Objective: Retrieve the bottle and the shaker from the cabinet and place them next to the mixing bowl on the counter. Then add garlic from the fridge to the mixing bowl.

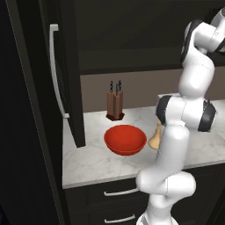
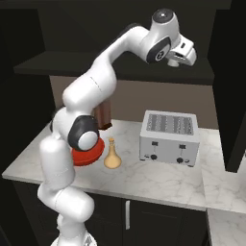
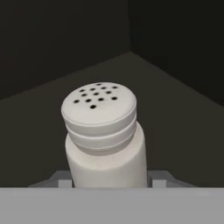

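While upright, shaker [image 3: 103, 135] between gripper [image 3: 109, 180] fingers

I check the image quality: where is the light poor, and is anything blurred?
Hand view: shaker sharp and evenly lit, cabinet walls dim. Left base view: fridge side nearly black, bowl glossy and clear. Right base view: toaster and counter bright, no blur.

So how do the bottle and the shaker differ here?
The bottle is tan-yellow with a bulbous base and narrow neck; the shaker is white, stout, with a perforated cap. The bottle stands on the counter beside the mixing bowl; the shaker is held between my gripper fingers. Both are upright.
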